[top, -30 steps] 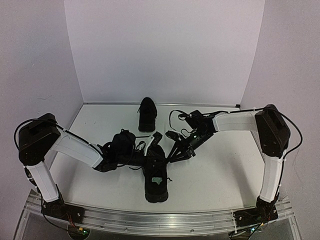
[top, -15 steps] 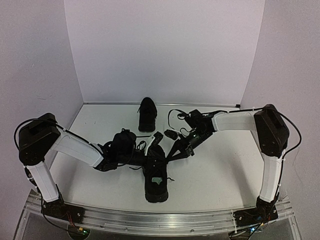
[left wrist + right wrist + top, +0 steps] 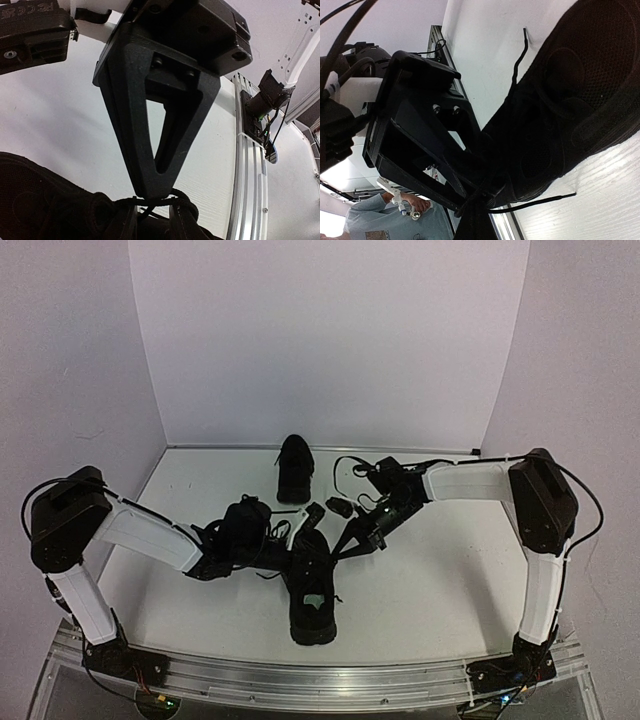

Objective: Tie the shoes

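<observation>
R gripper (image 3: 472, 200) clamped on lace (image 3: 535, 202) of shoe (image 3: 312, 590), lower centre of top view. L gripper (image 3: 150, 192) tip touches laces (image 3: 167, 197); can't tell if open/closed.

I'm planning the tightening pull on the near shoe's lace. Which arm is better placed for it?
Right, probably. The right arm's fingers are shut on a thin black lace of the near black low-top sneaker, ready to pull. The left arm's fingers seem only to touch the lace knot at their tip.
</observation>
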Robot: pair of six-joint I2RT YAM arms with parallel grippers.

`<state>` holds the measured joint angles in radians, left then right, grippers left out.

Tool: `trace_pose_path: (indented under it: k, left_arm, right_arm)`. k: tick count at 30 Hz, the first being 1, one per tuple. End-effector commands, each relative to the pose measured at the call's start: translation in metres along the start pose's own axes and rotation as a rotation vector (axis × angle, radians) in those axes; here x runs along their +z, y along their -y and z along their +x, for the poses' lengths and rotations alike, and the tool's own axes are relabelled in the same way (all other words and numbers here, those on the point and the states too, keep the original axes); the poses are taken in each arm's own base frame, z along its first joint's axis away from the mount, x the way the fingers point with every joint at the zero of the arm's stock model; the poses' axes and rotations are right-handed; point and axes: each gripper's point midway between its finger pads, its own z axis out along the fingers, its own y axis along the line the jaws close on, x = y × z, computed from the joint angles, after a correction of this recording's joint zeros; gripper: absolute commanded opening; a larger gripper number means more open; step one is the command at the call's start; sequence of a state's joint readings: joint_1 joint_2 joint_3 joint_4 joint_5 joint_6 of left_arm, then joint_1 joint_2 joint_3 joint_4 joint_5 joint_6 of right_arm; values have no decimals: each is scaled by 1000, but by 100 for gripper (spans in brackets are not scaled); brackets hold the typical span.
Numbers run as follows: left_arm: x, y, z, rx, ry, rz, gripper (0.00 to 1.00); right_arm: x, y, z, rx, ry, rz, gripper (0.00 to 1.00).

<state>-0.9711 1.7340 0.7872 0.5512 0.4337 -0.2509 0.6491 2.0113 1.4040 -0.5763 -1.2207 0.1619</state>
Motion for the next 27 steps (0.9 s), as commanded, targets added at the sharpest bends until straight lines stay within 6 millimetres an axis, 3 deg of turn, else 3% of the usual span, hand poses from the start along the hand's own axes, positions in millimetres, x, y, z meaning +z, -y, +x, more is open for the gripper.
trace_pose_path:
  k: [1,7,16,27]
  left_arm:
    - [-21,13,-30,74,27,-13,25]
    - [-40,20,-30,90,-15,-22,31]
    - [-64,8,-38,84,-12,-106,35]
    - [-62,-3,-47,69,-28,-145,44]
  right_arm:
    - [-5,-21,-16,-92,32,-1,0]
    - [-3,-23,-19,-102,31,2,0]
    - [3,-27,-19,-119,24,13,0]
    - [9,-32,-21,-136,15,19,0]
